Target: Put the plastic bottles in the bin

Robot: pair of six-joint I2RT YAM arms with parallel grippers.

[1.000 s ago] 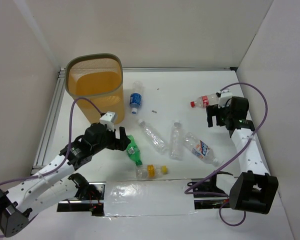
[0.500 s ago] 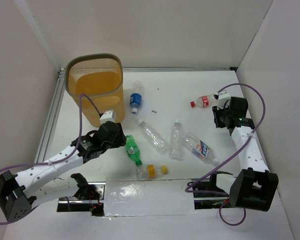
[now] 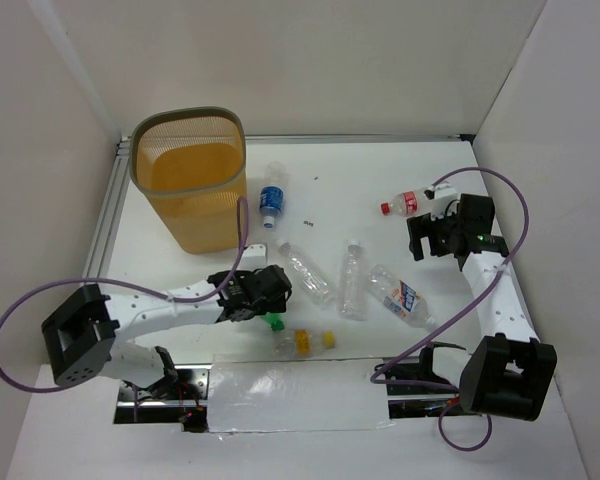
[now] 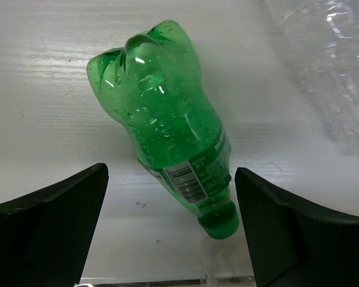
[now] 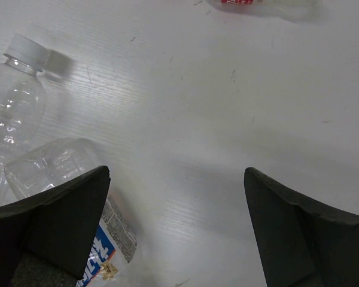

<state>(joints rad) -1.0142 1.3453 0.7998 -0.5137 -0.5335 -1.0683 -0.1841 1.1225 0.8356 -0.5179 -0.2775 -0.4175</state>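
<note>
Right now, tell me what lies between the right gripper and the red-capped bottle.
Nothing: in the right wrist view only bare white table separates the open right gripper from the red-capped bottle at the frame's top edge.

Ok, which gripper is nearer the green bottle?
Left. The left gripper hangs open right over the green bottle, one finger each side; the right gripper is across the table by the red-capped bottle.

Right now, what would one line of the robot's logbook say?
left gripper: open, green bottle between fingers, untouched | right gripper: open, holding nothing | bin: upright
</note>
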